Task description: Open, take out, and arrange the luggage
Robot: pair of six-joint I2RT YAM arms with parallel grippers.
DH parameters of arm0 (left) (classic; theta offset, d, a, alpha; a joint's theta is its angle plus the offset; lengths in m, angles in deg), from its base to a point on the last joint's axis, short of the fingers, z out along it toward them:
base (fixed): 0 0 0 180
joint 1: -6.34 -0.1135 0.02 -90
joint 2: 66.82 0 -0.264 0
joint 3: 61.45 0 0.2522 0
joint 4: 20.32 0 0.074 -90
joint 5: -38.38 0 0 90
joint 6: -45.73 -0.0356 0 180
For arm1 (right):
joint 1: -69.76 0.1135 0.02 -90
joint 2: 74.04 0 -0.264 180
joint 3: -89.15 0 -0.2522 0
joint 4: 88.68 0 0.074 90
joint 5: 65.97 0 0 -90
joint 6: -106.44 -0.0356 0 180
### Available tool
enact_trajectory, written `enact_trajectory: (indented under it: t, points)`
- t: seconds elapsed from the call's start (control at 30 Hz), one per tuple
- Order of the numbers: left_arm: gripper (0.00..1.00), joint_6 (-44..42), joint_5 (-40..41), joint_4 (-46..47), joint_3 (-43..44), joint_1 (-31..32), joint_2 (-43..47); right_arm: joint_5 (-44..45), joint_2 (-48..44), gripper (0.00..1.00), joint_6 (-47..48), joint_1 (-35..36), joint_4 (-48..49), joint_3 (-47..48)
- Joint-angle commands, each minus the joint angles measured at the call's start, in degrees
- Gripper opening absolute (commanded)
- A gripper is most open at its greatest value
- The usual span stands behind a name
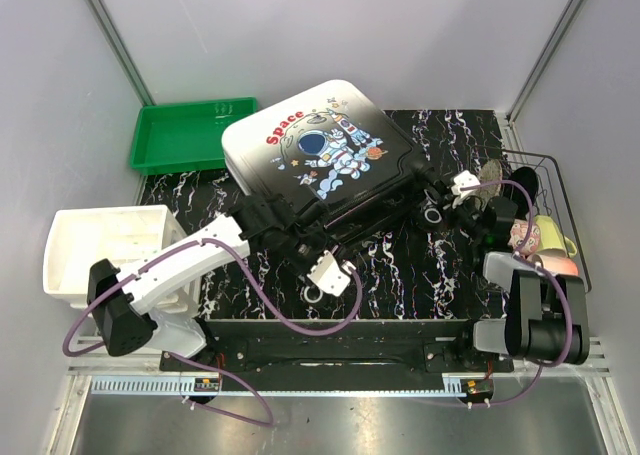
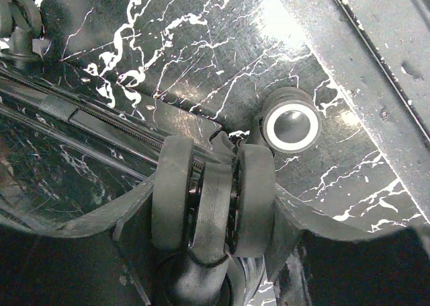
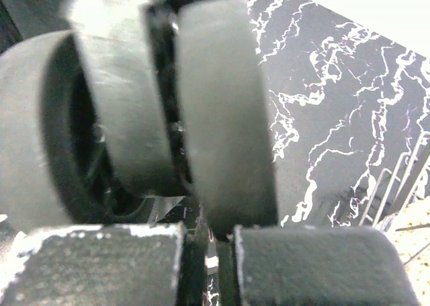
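Observation:
The luggage lies in the middle of the black marbled table, its printed white-to-black shell facing up. My left gripper is at its near left corner. In the left wrist view the gripper is shut on a dark double caster wheel, with a finger on each side. A white-rimmed wheel sits just beyond, and the zipper line runs off to the left. My right gripper is at the right corner. In the right wrist view its pads are nearly together under a dark wheel, with nothing between them.
A green bin stands at the back left. A white drawer unit stands at the left beside the left arm. A wire basket holding several items stands at the right edge, close to the right arm.

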Motion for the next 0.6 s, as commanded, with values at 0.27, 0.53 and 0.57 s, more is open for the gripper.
enact_trajectory:
  t: [0.27, 0.53, 0.57]
  points:
    - [0.00, 0.55, 13.17, -17.16, -9.01, -7.37, 8.11, -8.34, 12.61, 0.00, -5.94, -6.42, 11.67, 15.60]
    - [0.00, -2.35, 13.60, -19.18, -11.38, -7.37, 9.08, -18.45, 17.63, 0.00, -4.62, -7.03, 6.05, 20.71]
    - [0.00, -3.14, 13.69, -19.44, -11.56, -7.37, 9.08, -20.37, 18.33, 0.00, -5.15, -7.30, 5.35, 22.81]
